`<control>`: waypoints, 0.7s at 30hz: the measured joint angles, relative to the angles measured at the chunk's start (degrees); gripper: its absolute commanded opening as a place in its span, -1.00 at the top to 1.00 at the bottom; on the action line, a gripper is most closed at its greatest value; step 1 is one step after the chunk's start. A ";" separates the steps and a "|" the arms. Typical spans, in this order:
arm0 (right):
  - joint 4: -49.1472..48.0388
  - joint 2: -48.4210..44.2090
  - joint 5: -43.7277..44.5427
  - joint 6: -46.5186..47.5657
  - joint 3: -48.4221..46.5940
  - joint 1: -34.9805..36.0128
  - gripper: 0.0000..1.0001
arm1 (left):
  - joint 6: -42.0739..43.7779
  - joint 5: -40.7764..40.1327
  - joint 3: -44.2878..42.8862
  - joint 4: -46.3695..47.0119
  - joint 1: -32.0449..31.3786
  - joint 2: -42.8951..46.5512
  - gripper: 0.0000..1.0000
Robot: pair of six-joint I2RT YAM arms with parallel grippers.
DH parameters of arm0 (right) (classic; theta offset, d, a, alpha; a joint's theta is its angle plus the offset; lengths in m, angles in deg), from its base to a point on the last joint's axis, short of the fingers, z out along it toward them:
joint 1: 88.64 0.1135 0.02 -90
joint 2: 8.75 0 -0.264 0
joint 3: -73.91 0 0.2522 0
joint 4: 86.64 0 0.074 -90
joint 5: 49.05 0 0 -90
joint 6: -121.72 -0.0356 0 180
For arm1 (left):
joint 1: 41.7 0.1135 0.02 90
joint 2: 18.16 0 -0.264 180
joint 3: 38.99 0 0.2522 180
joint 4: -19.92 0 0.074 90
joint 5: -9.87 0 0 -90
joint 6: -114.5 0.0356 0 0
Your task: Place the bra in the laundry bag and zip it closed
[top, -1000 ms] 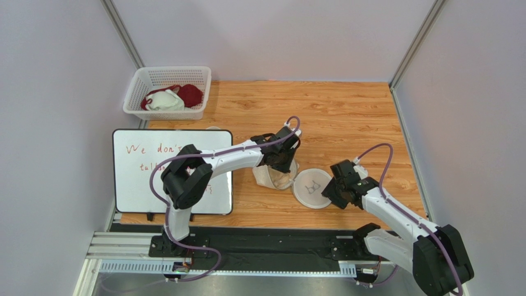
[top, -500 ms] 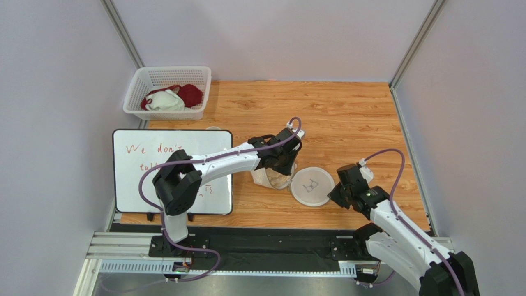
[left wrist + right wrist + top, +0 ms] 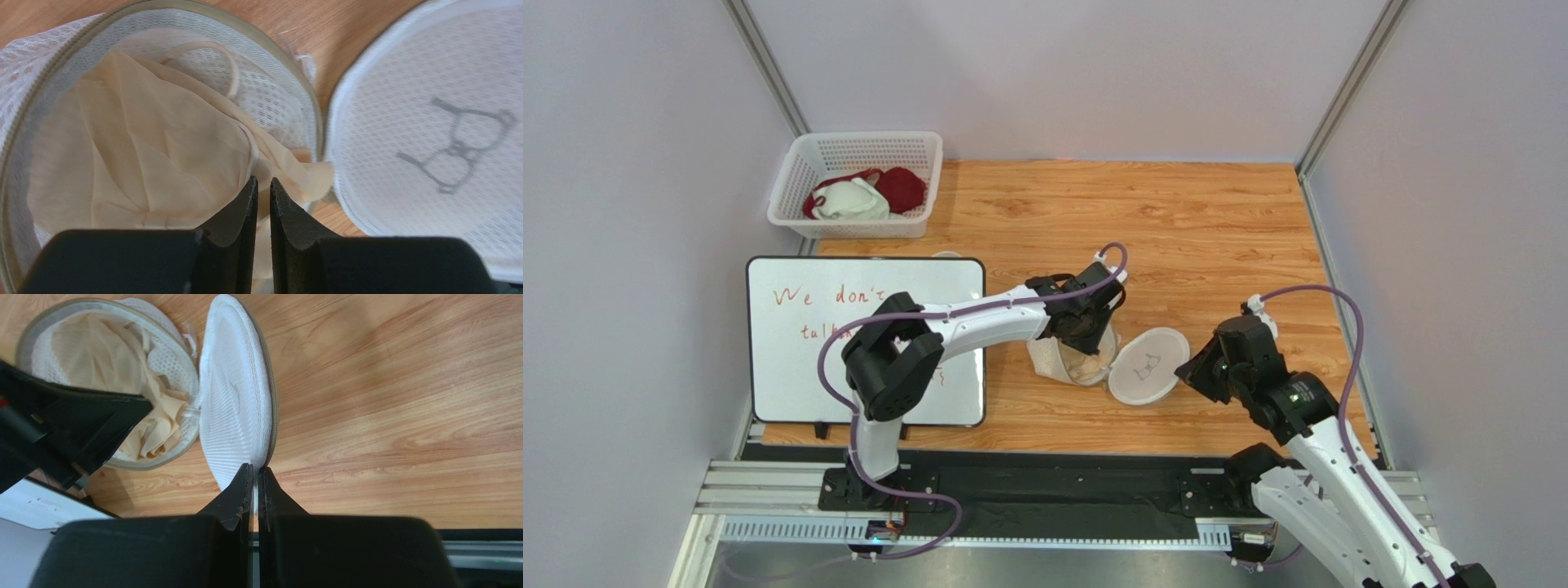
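The bra [image 3: 153,153] lies bunched in the laundry bag's [image 3: 393,79] open half. The right pincer [image 3: 255,478] clamps the lid half's rim, tilting it up, likely for folding over. The left pincer [image 3: 259,190], jaws nearly together, presses into the cloth; whether it grips is unclear.

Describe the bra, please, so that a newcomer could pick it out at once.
On the wooden table, right of the whiteboard, a round mesh laundry bag sits opened in two halves. The bra is the crumpled fabric filling the left half, under the left gripper. It is pale beige, unlike the dark red garment and white garment in the far basket.
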 measured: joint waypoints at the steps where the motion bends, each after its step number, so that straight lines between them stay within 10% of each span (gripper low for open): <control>1: 1.20 -0.13 -0.31 0.48 -1.42 -0.02 1.00 | 0.02 0.04 0.00 0.07 0.22 -0.63 0.63; 21: 12.41 7.96 -4.83 10.08 -27.82 0.04 1.00 | 3.32 4.24 -8.96 -1.36 3.48 -9.27 0.43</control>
